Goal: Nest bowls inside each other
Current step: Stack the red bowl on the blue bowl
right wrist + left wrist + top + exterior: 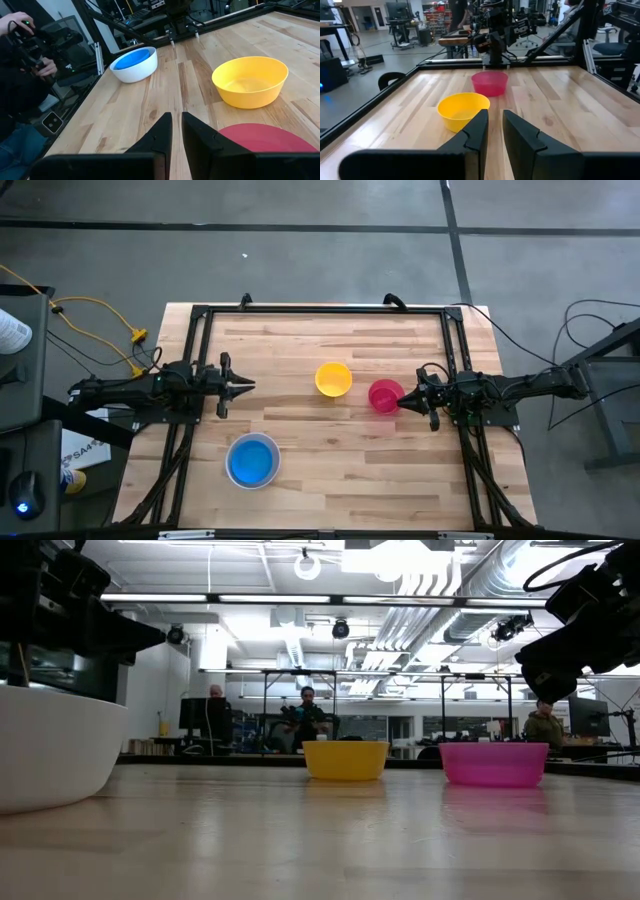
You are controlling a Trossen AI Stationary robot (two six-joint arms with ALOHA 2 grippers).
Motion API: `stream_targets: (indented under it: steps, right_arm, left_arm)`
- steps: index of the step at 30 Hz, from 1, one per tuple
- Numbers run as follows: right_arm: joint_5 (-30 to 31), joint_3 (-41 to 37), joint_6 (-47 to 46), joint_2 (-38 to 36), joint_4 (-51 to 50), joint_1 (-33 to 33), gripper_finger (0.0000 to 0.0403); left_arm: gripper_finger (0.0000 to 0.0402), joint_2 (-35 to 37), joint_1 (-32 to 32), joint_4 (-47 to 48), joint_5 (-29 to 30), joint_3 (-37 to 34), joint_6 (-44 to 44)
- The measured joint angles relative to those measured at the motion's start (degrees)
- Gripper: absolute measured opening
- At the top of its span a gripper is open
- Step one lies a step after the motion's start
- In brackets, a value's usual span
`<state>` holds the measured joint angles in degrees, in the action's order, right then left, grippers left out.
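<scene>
right pincer (404,401) over pink-red bowl (385,395)

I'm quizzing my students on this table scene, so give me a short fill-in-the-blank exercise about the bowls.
1. The blue bowl sits nested inside the ____ bowl.
2. The bowl nearest the right gripper is the ____ one.
3. Between the pink-red bowl and the left gripper stands the ____ bowl.
4. The yellow bowl holds ____ inside it.

Missing words: white; pink-red; yellow; nothing
</scene>
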<state>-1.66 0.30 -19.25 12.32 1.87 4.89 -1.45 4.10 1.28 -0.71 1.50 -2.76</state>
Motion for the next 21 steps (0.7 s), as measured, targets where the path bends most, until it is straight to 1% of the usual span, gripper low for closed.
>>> stream_targets:
  steps: [21]
  right_arm:
    - [0.01,0.01,0.01,0.00,0.00,0.00,0.0035]
  left_arm:
    - [0.0058,-0.02,0.00,-1.01,0.13,-0.02,0.02]
